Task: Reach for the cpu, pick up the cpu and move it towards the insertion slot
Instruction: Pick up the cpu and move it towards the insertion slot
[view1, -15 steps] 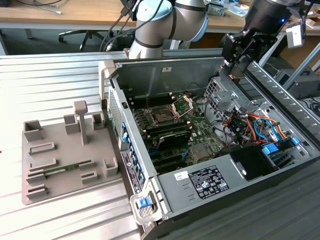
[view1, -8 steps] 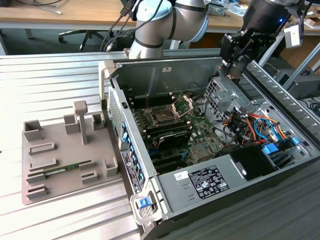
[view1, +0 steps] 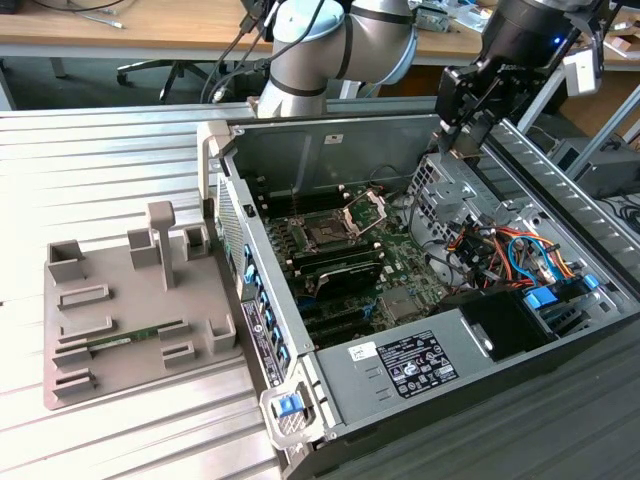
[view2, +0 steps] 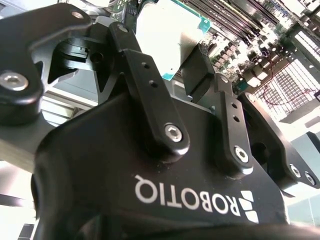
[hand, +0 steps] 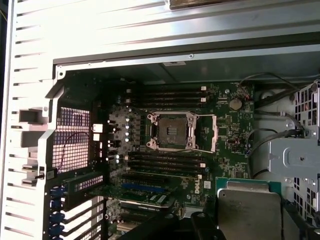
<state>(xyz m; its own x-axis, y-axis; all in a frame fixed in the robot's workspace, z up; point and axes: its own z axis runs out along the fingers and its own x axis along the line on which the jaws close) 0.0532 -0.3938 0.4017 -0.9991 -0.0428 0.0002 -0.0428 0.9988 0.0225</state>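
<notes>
Table (view1: 120, 150) of ribbed grey metal fills the exterior view and carries everything else. On it lies an open case (view1: 330, 140), side panel off, reaching from the picture's centre towards 4 o'clock. The arm (view1: 340, 45) comes in at 12 o'clock, above the case's back wall. A grey tray (view1: 70, 370) sits on the table at 9 o'clock from the case, just beside its edge.

Inside the case the green board (view1: 400, 290) lies flat; the first wrist view looks straight down on it (hand: 225, 115).

The gripper (view1: 466, 140) hangs over the case's corner at about 1 o'clock from the picture's centre, clear of the board. In the second wrist view the gripper (view2: 170, 65) has its two black fingers (view2: 137, 60) clamped on the cpu (view2: 165, 30), one on each side of the chip.

The slot (view1: 326, 235) sits near the board's middle, at roughly 8 o'clock from the gripper and well apart from it, with its bracket (view1: 366, 212) swung up. In the first wrist view the slot (hand: 170, 131) shows bare and dark inside its metal frame, while the held cpu (hand: 250, 210) hangs off to one side of it, over the board's edge.

A thin green stick (view1: 135, 338) lies in a tray recess.
</notes>
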